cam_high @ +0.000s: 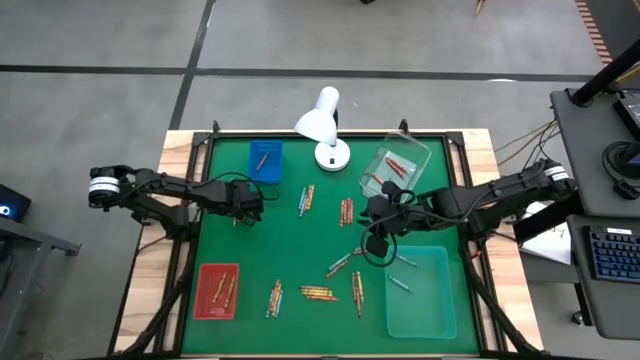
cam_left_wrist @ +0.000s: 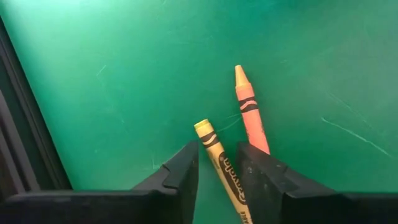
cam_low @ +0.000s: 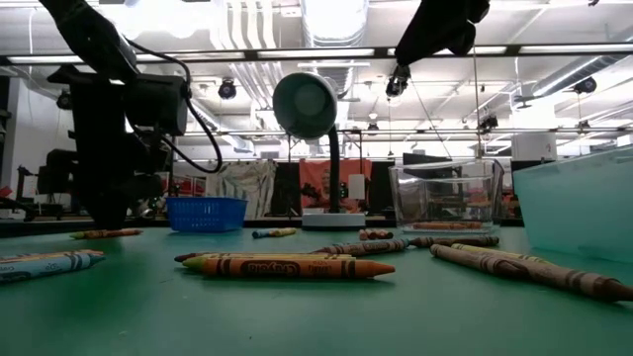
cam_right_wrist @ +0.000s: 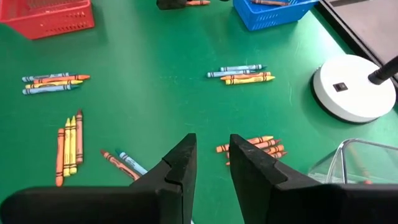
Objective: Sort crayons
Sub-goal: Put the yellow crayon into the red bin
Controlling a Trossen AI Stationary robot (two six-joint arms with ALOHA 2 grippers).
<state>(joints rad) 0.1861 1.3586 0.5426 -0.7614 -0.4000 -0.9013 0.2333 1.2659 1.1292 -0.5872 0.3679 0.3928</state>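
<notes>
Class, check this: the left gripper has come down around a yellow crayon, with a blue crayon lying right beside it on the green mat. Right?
Not quite. In the left wrist view the left gripper does straddle the yellow crayon, but the crayon beside it is orange, not blue. The rest holds.

My left gripper (cam_left_wrist: 217, 171) sits low at the left of the green mat (cam_high: 300, 250), its fingers straddling a yellow crayon (cam_left_wrist: 222, 165) with an orange crayon (cam_left_wrist: 250, 115) just beside; bare mat lies all around it. My right gripper (cam_high: 372, 240) hangs high over the middle. Around it stand the white lamp (cam_high: 325, 125), the clear bin (cam_high: 395, 168) and the teal tray (cam_high: 420, 292). Loose crayon clusters (cam_high: 318, 292) dot the centre, with open lanes between them.
</notes>
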